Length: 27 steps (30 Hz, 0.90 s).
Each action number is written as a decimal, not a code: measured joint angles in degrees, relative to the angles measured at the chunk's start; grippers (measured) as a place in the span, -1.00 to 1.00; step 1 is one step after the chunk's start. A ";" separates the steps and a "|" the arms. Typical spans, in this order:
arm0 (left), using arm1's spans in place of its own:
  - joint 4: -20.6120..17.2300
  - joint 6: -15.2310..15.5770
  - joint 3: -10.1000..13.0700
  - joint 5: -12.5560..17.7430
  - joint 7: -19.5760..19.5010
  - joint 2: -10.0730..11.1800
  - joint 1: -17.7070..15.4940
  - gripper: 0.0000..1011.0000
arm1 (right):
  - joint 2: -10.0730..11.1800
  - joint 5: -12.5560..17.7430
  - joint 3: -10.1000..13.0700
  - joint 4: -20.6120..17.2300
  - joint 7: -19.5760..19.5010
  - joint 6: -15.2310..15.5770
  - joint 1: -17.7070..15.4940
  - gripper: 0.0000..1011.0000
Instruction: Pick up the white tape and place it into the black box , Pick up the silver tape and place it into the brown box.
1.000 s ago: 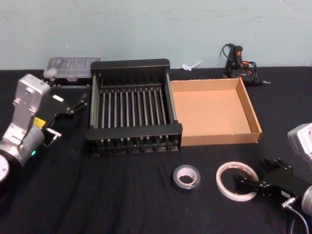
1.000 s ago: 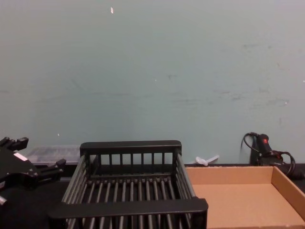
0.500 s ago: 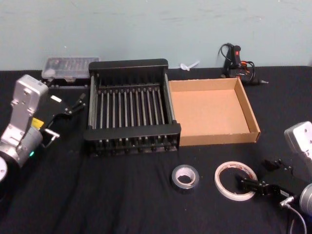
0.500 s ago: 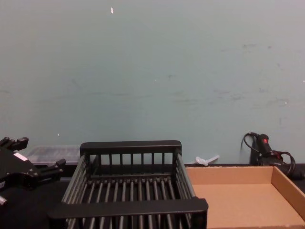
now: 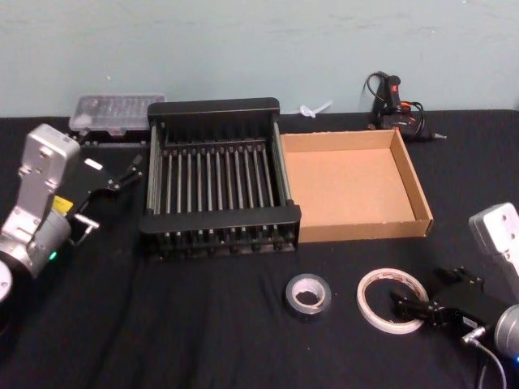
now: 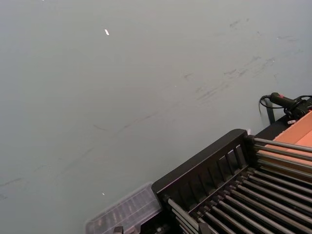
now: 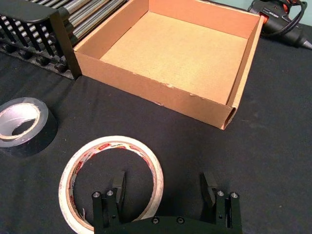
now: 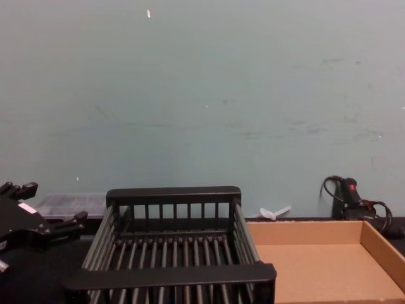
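Counting your stock: white tape (image 7: 111,181) and silver tape (image 5: 309,295) both lie on the bench, black box (image 5: 220,228) and brown box (image 5: 369,230) empty (nothing delivered). Your right gripper (image 7: 165,187) straddles the white roll's rim, released; left gripper (image 5: 113,180) parked beside the black box, released.

A workshop or robotics lab bench: a table draped in black cloth (image 5: 203,324) stands against a bare, scuffed pale green wall (image 8: 202,95), with a hot glue gun (image 5: 395,101) trailing its cord and a clear plastic parts case (image 5: 113,112) along the back edge.
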 joint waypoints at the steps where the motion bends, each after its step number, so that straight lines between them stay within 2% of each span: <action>1: 0.00 0.00 0.00 0.00 0.00 0.00 0.00 0.98 | -0.13 -0.29 0.06 0.02 0.12 0.00 0.00 0.98; 16: 0.00 0.00 0.00 0.00 0.00 0.00 0.00 0.98 | -0.15 -0.47 0.11 0.03 0.21 -0.02 -0.01 0.96; 23: 0.00 0.00 0.00 0.00 0.00 0.00 0.00 0.98 | -0.12 -0.36 0.08 0.03 0.20 -0.06 0.00 0.70; 24: 0.00 0.00 0.00 0.00 0.00 0.00 0.00 0.98 | -0.12 -0.35 0.08 0.02 0.20 -0.06 0.00 0.58; 27: 0.00 0.00 0.00 0.00 0.00 0.00 0.00 0.98 | -0.10 -0.32 0.06 0.02 0.19 -0.07 0.00 0.45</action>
